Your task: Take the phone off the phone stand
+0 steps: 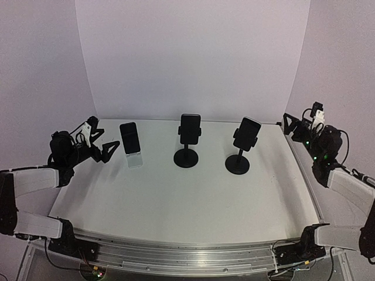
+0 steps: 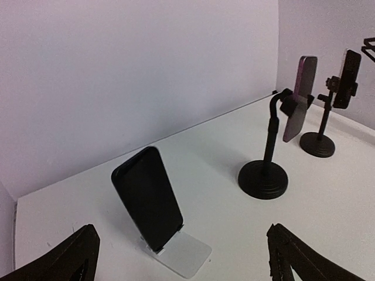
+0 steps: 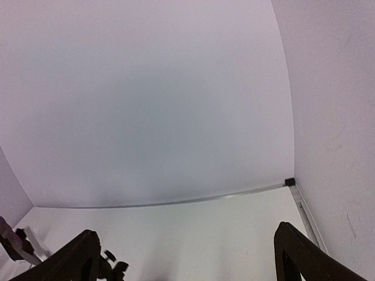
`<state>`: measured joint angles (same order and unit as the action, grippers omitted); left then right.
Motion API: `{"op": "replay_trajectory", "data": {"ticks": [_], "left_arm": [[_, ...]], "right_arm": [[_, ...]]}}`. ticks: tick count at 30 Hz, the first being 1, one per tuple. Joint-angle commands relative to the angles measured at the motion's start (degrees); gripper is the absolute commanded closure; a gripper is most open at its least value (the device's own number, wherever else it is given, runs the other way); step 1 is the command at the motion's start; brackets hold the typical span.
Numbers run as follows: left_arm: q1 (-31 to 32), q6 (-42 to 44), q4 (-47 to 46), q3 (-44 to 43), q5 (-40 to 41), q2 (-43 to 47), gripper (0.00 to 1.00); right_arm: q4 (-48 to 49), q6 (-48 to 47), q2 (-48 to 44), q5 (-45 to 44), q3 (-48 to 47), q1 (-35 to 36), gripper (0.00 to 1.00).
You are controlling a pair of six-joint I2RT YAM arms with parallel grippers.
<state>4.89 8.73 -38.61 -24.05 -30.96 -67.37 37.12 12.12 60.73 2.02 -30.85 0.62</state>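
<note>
Three phones are lined up across the tabletop [image 1: 176, 199], each on its own stand. The centre stand [image 1: 186, 157] [image 2: 263, 175], black with a round base, clamps the centre phone [image 1: 190, 129] [image 2: 300, 96] upright. Left of the centre stand, the left phone [image 1: 129, 137] [image 2: 147, 199] leans back on a flat white stand [image 1: 135, 159] [image 2: 184, 254]. To its right, the right phone [image 1: 247, 133] [image 2: 350, 70] sits tilted on another black stand [image 1: 237, 163] [image 2: 317, 143].

The left end effector [image 1: 112, 151] [image 2: 181, 231] hovers to the left of the white stand, spread wide, touching nothing. The right end effector [image 1: 288, 124] [image 3: 184, 231] hangs well right of the centre stand at the tabletop's far edge, also gaping wide and carrying nothing.
</note>
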Motion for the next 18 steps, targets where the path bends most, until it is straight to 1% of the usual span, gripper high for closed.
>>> {"op": "replay_trajectory", "data": {"ticks": [1, 3, 4, 7, 8, 9, 10, 11, 12, 13, 14, 15, 16, 17, 18], "left_arm": [[1.04, 9.01, 11.40, -10.69, -14.28, 1.18, 0.00], [1.97, 8.92, 14.08, -13.55, -17.07, -0.09, 0.00], [2.88, 8.58, 16.99, -17.49, -20.38, -2.43, 0.00], [5.42, 9.71, 24.71, -26.10, -26.15, -8.08, 0.00], [7.35, 10.48, 27.84, -30.55, -26.96, -10.61, 0.00], [9.38, 11.38, 31.07, -34.91, -27.57, -14.52, 0.00], [10.30, 11.52, 32.13, -36.81, -27.51, -15.24, 0.00], [12.07, 11.35, 33.67, -39.40, -26.90, -18.34, 0.01], [12.38, 11.16, 34.26, -41.16, -26.73, -19.91, 0.01], [14.31, 10.74, 36.85, -46.78, -26.73, -25.07, 0.01], [14.94, 10.64, 37.38, -48.59, -26.76, -26.04, 0.01], [15.74, 10.70, 38.98, -51.68, -26.66, -29.55, 0.02], [17.08, 12.09, 42.65, -56.45, -26.72, -32.79, 0.06], [18.09, 13.94, 45.22, -58.86, -26.40, -35.42, 0.08], [19.09, 15.05, 45.80, -60.13, -25.65, -36.41, 0.09]], "right_arm": [[-6.76, -0.04, -2.20, 4.48, -9.93, -0.18, 0.02], [-9.05, 0.11, -1.12, 6.11, -14.30, -0.18, 0.02], [-11.26, 0.82, 0.33, 9.11, -18.41, -0.18, 0.02], [-12.76, 2.93, 4.32, 15.05, -25.41, 0.50, 0.04], [-13.70, 2.99, 6.57, 16.68, -28.15, 2.27, 0.06], [-15.27, 1.45, 8.89, 16.84, -33.00, 5.76, 0.06], [-15.56, 0.39, 10.05, 16.65, -33.95, 7.59, 0.06], [-16.44, -1.16, 12.13, 16.44, -37.92, 11.05, 0.06], [-16.57, -1.87, 13.47, 16.48, -39.76, 13.35, 0.07], [-17.33, -3.80, 17.82, 16.54, -45.34, 19.72, 0.07], [-17.56, -4.09, 19.20, 16.20, -46.18, 21.54, 0.07], [-18.08, -5.11, 20.86, 15.53, -48.58, 24.01, 0.07], [-18.47, -6.72, 22.88, 13.52, -49.85, 27.18, 0.06], [-18.97, -7.89, 23.89, 12.49, -50.31, 28.66, 0.06], [-19.34, -8.32, 24.39, 11.68, -50.46, 29.44, 0.06]]}}
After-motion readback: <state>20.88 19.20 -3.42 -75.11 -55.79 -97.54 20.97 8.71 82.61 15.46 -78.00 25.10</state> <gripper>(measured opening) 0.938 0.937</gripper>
